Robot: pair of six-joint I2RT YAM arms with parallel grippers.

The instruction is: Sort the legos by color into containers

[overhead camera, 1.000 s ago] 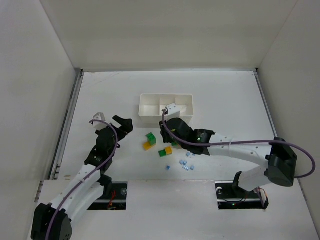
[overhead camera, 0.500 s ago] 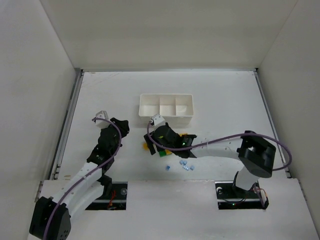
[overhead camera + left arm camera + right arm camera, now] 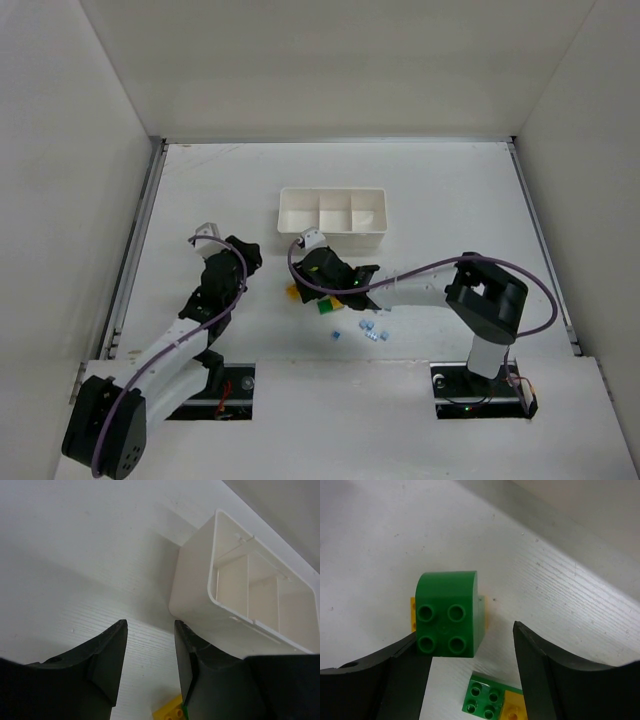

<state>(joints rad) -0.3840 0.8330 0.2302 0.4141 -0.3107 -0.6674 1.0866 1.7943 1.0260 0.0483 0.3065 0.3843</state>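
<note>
Our right tool [image 3: 466, 631] has its jaws apart, one on each side of a green brick [image 3: 447, 612] with four studs. We cannot tell whether either jaw touches it. A yellow-orange brick [image 3: 412, 615] peeks out from both sides behind the green one. Closer to the wrist lies a smaller green piece [image 3: 482, 700], touching an orange piece [image 3: 515, 711].

This cluster sits on the near side of the tray [image 3: 283, 215], just below its left end. The light blue bricks [image 3: 370, 328] lie scattered farther from the tray on the same side.

Our left tool [image 3: 150, 625] is also spread and holds nothing. It hovers near the tray's near-left corner and faces its three compartments.

The worktop [image 3: 450, 200] is white, with a fine ribbed grain. A grey rail [image 3: 135, 260] runs along its edge, well to the left of the tray. Plain white walls [image 3: 330, 70] enclose the space behind the tray and on both sides.
</note>
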